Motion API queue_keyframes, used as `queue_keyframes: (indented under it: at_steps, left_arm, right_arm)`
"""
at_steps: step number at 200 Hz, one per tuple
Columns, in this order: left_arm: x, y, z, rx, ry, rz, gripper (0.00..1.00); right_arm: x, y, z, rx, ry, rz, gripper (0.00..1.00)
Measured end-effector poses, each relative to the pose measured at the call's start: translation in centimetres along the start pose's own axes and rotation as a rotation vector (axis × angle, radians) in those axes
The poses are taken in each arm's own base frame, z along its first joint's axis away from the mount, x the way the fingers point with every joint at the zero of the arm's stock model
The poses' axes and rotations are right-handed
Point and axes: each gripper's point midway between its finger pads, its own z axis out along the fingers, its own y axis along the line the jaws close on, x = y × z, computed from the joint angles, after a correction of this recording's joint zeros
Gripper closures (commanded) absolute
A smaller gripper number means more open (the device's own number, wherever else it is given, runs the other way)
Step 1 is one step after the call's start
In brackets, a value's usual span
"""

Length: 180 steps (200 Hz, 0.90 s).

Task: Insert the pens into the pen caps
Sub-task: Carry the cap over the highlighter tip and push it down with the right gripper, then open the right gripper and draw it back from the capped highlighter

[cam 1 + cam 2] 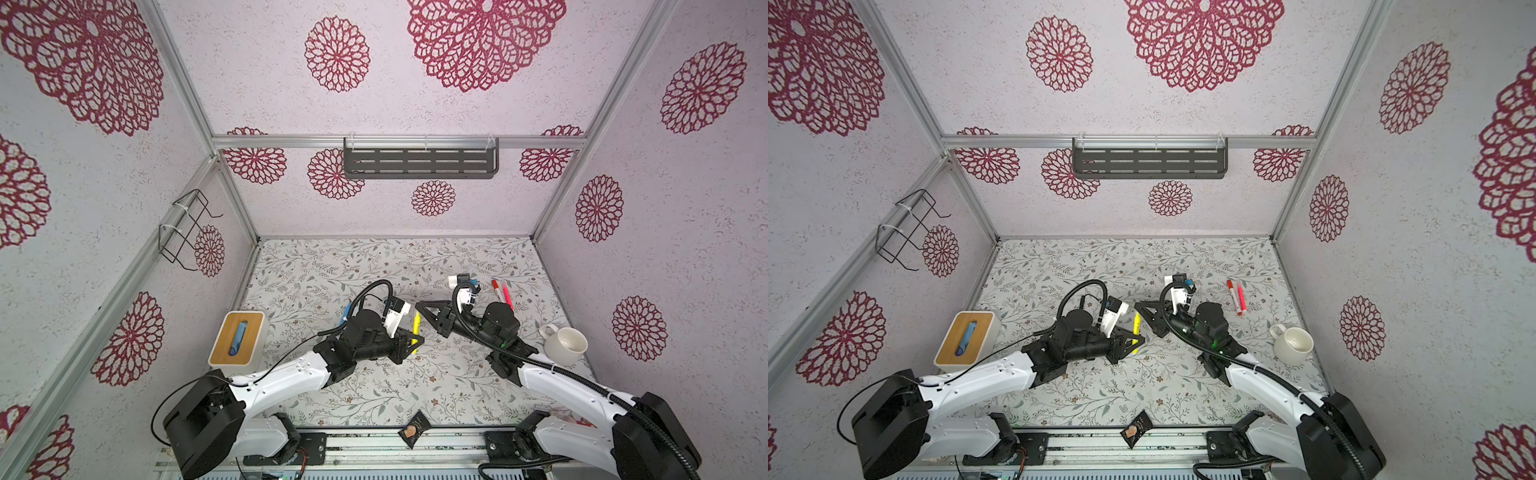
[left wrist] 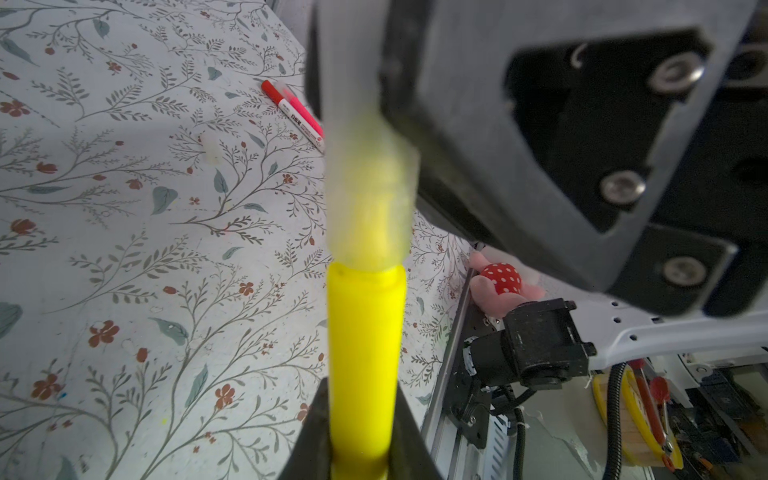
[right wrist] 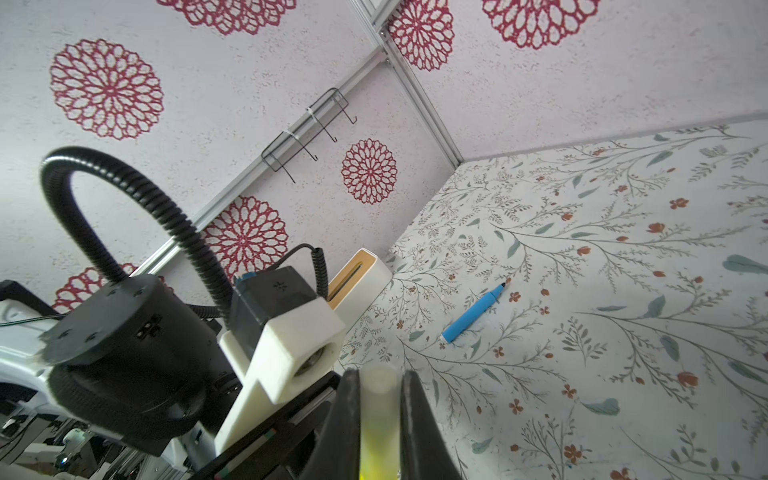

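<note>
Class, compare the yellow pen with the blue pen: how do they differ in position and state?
The yellow pen is gripped off the table by the left end effector; the blue pen lies free on the table. The yellow pen's tip sits inside a translucent cap held by the right end effector; the blue pen's dark tip is bare. Both are slim markers.

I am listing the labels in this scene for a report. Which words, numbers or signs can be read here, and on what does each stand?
red pen: a short line of dark characters on its white barrel, seemingly Chinese, too small to read surely.
dark packet at the table's front edge: some pale print, too blurred to read.
Nothing else shows readable words, numbers or signs.
</note>
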Motion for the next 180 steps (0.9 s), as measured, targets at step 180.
queue_keyframes:
  at_steps: [180]
  left_arm:
    - [-4.7, -6.1, -3.7, 0.178, -0.124, 0.118, 1.0]
  right_arm:
    - [0.2, 8.1, -2.2, -0.328, 0.081, -0.053, 0.51]
